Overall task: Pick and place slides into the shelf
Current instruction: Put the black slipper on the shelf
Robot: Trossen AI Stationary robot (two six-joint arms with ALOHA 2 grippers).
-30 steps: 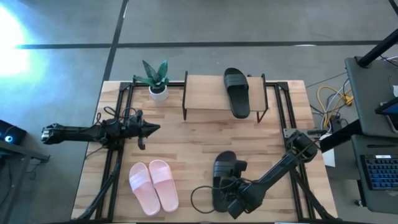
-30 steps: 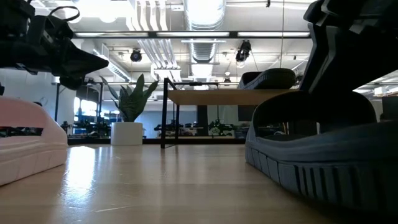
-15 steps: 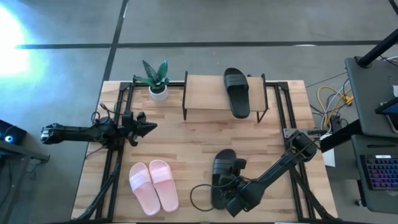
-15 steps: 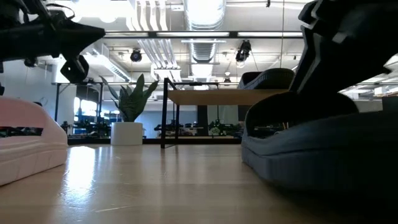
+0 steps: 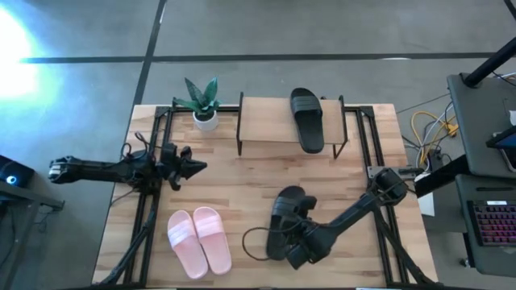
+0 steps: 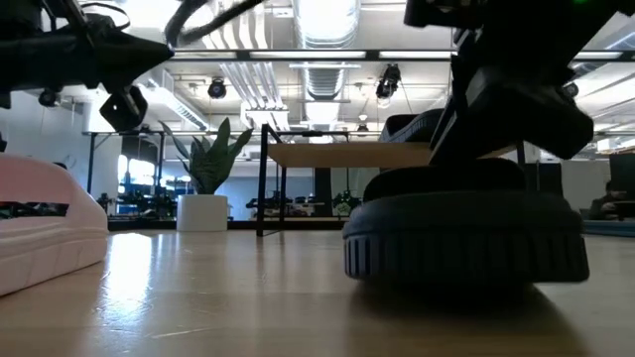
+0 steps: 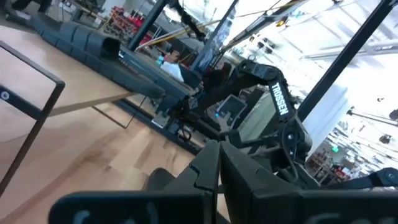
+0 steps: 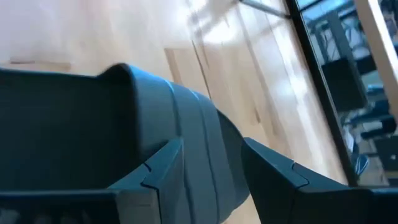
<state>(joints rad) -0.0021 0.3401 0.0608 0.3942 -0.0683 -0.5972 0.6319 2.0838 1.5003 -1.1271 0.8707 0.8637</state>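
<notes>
Right tool [image 5: 289, 234] around black wide-strapped slide [image 5: 287, 211]

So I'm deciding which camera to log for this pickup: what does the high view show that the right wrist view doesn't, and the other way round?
Only the high view shows the whole layout: the shelf with one black slide on its board, the pink pair on the table, the potted plant, and the left gripper waiting at the table's left side. Only the right wrist view shows the right gripper's fingers straddling the strap up close. Both show the second black slide just over the wooden tabletop, held by the right gripper.
</notes>
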